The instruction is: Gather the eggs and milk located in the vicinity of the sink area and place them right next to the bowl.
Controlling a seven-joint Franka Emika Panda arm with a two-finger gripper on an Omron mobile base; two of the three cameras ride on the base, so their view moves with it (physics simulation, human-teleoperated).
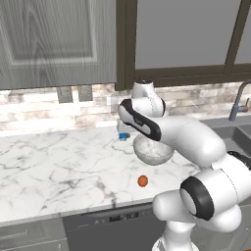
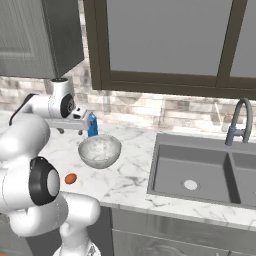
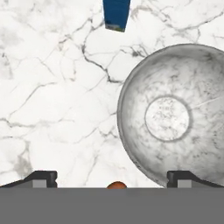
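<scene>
hovering wide-open gripper (image 3: 111, 180) above marble counter (image 3: 57, 109), beside speckled grey-white stone bowl (image 3: 175, 116), orange-brown egg (image 1: 142, 181) and blue milk carton (image 3: 117, 14) flanking.

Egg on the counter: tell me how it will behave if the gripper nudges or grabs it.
The egg is small and round on smooth marble, so a nudge would probably send it rolling. Its curved shell may slip between the open gripper's narrow tips unless centred. It is likely fragile, so squeeze gently.
</scene>
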